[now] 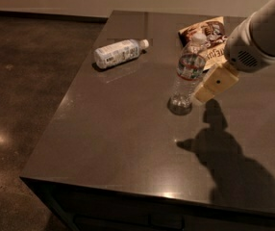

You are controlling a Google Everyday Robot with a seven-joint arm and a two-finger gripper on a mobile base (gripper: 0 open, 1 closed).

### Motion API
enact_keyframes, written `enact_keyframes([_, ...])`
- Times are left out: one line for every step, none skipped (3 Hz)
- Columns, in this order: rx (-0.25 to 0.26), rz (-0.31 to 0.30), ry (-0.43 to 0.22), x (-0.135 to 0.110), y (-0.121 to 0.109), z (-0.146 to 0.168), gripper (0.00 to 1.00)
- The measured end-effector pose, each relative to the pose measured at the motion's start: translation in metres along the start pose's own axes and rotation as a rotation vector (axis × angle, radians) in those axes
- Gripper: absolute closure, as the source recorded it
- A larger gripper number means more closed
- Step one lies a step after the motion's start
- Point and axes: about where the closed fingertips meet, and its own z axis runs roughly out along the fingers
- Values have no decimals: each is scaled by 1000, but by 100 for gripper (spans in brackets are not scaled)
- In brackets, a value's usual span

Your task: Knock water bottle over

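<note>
Camera view: the water bottle (pixel 187 76) is seen upright on the tabletop (pixel 118 129); the end effector (pixel 217 83) is held just right of it, presumably for a sideways push; its opening cannot be told.

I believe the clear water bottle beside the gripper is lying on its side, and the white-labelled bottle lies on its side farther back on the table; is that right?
Not quite: the camera view shows the water bottle standing upright, with the gripper close beside it. The white-labelled bottle does lie on its side farther back on the table.
</note>
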Motion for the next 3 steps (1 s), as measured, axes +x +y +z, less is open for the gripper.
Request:
enact_keyframes([13,12,-51,-14,-2,12,0])
enact_keyframes([14,23,-98,-27,-7,22,0])
enact_keyframes([-8,48,-126,-35,-10,30,13])
